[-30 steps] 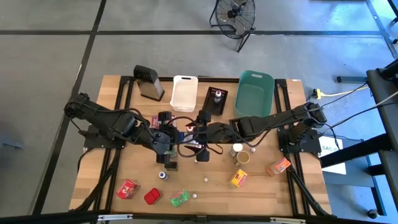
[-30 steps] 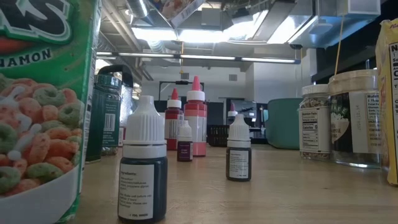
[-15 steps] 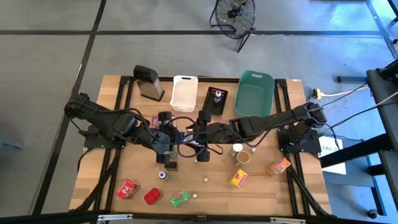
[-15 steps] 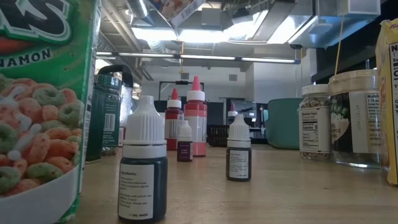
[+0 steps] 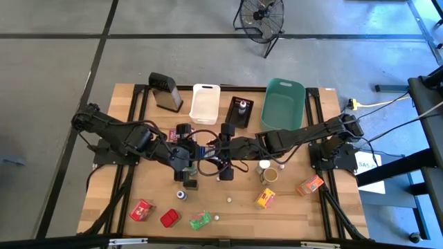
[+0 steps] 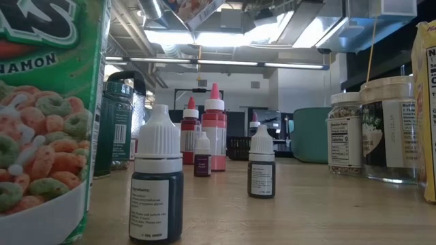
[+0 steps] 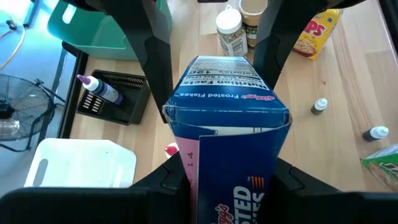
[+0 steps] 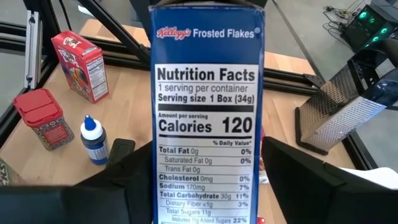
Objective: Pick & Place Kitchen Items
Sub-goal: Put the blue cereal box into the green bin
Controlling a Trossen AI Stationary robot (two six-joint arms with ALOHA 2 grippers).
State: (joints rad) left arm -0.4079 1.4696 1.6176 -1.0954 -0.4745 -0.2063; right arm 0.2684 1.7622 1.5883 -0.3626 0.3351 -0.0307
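Handover mid-table: blue cereal box clamped in left gripper. Right gripper straddles the box's far end, fingers closing, grip unconfirmed. Next: right must clamp firmly before left lets go. Teal bin lies beyond.

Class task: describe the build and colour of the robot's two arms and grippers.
Both arms are black and jointed, with thick segments tapering toward the wrists. Loose dark cables loop near the left gripper and right gripper. Each gripper has two flat, matte black fingers.

both arms stretched inward, left tool and right tool apparently face to face
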